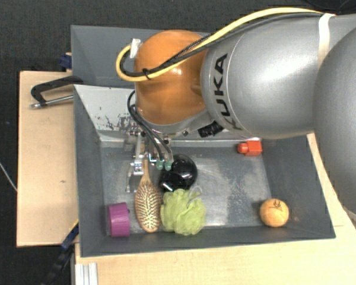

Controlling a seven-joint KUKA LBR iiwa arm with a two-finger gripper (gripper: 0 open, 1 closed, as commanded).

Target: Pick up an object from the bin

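Jaws hang at the 12 o'clock end of the wooden hairbrush (147,209), at 7 o'clock in the bin (86,177), so it's the likely pick. Can't tell whether the jaws are wide or narrow. It's crowded: glossy black round thing (181,172) at the brush's 2 o'clock, green loofah (183,212) touching at 3.

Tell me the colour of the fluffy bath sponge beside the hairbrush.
Light green; the sponge shows best in the camera view.

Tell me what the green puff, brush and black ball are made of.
Green puff: ruffled matte mesh, likely nylon netting. Brush: pale oval body, probably wood, with rows of bristles. Black ball: hard, glossy, perhaps plastic; bright highlights show.
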